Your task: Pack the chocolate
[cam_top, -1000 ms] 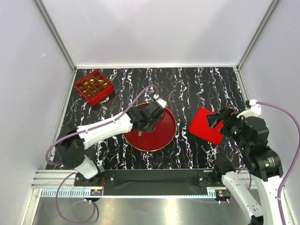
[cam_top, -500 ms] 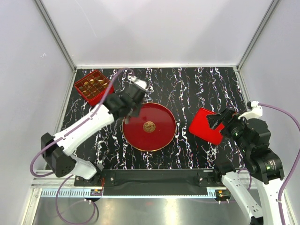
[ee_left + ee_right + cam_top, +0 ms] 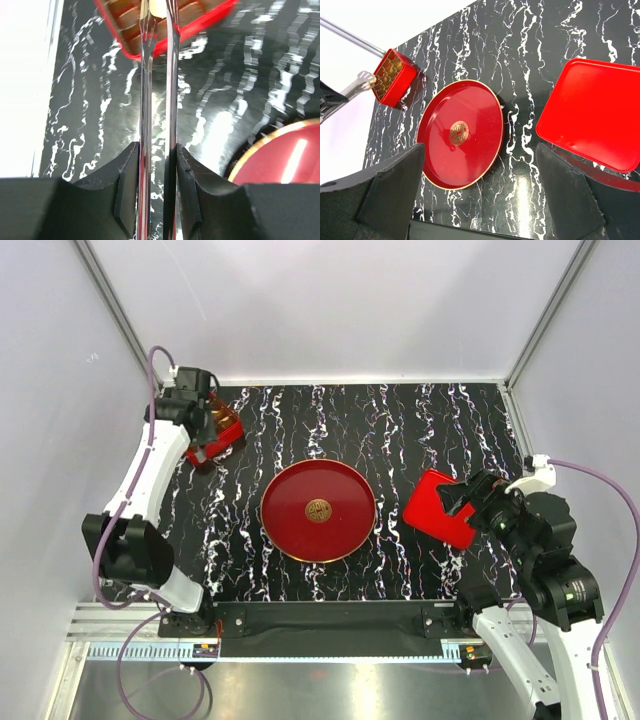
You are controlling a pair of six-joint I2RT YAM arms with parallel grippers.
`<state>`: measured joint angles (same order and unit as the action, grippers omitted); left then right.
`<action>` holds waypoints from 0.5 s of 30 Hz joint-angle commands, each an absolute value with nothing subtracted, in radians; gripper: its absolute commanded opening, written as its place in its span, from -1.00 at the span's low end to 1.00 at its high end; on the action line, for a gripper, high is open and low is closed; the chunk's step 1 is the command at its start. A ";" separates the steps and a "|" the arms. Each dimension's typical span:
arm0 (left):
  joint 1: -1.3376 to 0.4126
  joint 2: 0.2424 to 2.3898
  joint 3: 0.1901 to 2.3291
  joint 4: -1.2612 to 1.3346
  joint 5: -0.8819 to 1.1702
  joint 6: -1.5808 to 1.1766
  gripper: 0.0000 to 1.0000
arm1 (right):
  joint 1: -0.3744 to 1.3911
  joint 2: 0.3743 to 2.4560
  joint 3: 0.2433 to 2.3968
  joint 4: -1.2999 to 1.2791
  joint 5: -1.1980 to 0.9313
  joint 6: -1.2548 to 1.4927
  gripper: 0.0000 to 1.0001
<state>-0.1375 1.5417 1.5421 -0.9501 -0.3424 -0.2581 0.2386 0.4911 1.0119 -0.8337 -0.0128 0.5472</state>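
Observation:
The chocolate pieces (image 3: pixel 387 76) sit in the compartments of a red box (image 3: pixel 222 433) at the back left; brown pieces also show in the left wrist view (image 3: pixel 125 15). My left gripper (image 3: pixel 195 410) is shut on metal tongs (image 3: pixel 159 75), whose tips reach over the box. Something pale shows between the tips; I cannot tell whether it is a piece. The round red plate (image 3: pixel 345 530) holds only its gold emblem. My right gripper (image 3: pixel 480 502) is open and empty above the table beside the red lid (image 3: pixel 440 508).
The red lid (image 3: pixel 592 117) lies flat at the right. The plate (image 3: pixel 440 160) is at the middle of the black marbled table. White walls and metal rails close in the back and both sides; the box is close to the left wall.
My left arm has swung with the tongs from over the red plate to the box at the back left. The right arm has not moved.

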 commanded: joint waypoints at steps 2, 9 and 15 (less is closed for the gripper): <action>-0.066 1.583 1.606 -0.913 -0.304 -0.244 -0.30 | 0.239 0.503 0.994 -0.770 -0.043 0.548 0.99; -0.043 1.654 1.670 -0.871 -0.291 -0.245 -0.29 | 0.239 0.512 0.970 -0.742 -0.043 0.540 0.99; -0.041 1.741 1.747 -0.902 -0.331 -0.242 -0.30 | 0.239 0.517 0.957 -0.736 -0.034 0.531 0.99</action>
